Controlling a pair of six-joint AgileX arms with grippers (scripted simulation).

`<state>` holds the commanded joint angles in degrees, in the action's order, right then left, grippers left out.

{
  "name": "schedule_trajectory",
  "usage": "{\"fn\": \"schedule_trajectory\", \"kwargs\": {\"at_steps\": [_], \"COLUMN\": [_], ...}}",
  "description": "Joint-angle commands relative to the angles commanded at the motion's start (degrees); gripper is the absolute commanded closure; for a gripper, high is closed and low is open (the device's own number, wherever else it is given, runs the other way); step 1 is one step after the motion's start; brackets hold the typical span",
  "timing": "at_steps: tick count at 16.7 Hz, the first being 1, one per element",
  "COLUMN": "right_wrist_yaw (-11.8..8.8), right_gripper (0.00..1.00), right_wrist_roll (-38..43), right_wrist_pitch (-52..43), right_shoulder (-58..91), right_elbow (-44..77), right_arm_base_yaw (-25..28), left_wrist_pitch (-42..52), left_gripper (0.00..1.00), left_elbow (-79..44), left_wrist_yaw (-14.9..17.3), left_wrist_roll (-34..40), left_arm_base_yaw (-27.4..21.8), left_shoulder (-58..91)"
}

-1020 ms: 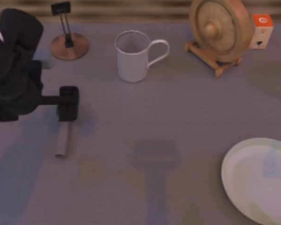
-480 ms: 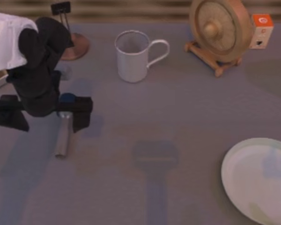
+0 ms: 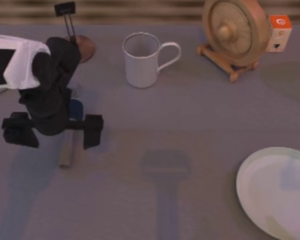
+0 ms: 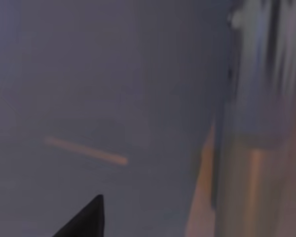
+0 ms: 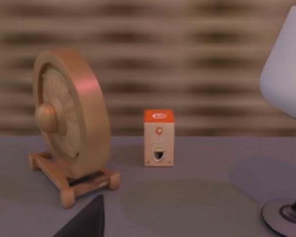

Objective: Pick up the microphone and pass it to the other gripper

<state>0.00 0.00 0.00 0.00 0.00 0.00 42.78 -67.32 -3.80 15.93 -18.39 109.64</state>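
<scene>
Both L gripper (image 3: 52,131) fingers straddle microphone (image 3: 67,150)

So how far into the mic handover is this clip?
Early. The left gripper is open above the microphone, fingers straddling it, which lies flat on the table. No grasp, lift or pass is done. The right gripper isn't in the top view.

Microphone (image 3: 67,150), 9 o'clock: silver-grey handle, dark navy head. Left gripper (image 3: 54,131): black fingers, black arm, white sleeve with a red mark. Mug (image 3: 141,60), 12 o'clock: white. Wheel (image 3: 233,31), 1 o'clock: light wood, tan. Box (image 3: 279,33), 2 o'clock: white, orange top. Plate (image 3: 277,192), 4 o'clock: pale green-white. Clip stand (image 3: 70,27), 11 o'clock: black, copper base. Table (image 3: 190,125): grey-violet.
</scene>
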Motion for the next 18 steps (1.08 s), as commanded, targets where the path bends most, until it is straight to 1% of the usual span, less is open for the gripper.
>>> {"fn": "schedule_trajectory", "kwargs": {"at_steps": [3,5,10,18], "right_wrist_yaw": [0.0,0.0,0.0,0.0], "right_gripper": [0.0,0.0,0.0,0.0], "right_wrist_roll": [0.0,0.0,0.0,0.0], "right_wrist_pitch": [0.0,0.0,0.0,0.0], "right_shoulder": [0.0,0.0,0.0,0.0], "right_elbow": [0.0,0.0,0.0,0.0], "right_arm_base_yaw": [0.0,0.0,0.0,0.0], "left_wrist_pitch": [-7.96,-10.9,-11.5,-11.5], "left_gripper": [0.0,0.0,0.0,0.6], "left_elbow": [3.06,4.32,4.59,4.59], "left_wrist_yaw": [0.07,0.1,0.1,0.1], "left_wrist_roll": [-0.44,-0.64,-0.68,-0.68], "left_arm_base_yaw": [0.39,0.56,0.6,0.6], "left_shoulder": [4.56,6.57,7.01,7.01]}}
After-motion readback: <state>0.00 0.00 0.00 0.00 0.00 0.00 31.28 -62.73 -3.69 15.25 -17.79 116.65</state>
